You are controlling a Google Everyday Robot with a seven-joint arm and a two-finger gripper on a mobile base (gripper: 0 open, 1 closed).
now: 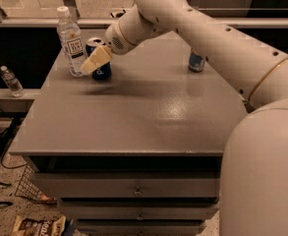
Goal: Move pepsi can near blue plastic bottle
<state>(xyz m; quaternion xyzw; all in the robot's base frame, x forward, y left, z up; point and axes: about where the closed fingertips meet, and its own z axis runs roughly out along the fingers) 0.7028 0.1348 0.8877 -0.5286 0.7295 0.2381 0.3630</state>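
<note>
The pepsi can [103, 71] stands upright on the grey cabinet top [133, 117] at its far left, dark blue with a silver top. The blue plastic bottle [70, 42] stands upright just left of it, clear with a white cap and white label. Only a small gap lies between them. My gripper [95, 61] reaches in from the right at the can and covers the can's upper front. My white arm [207, 38] stretches across the back of the top.
A taller silver-and-blue can [196, 62] stands at the far right, partly behind my arm. A small clear bottle [10, 80] stands on a low ledge to the left. The cabinet has drawers [133, 188] below. A snack bag [38, 225] lies on the floor.
</note>
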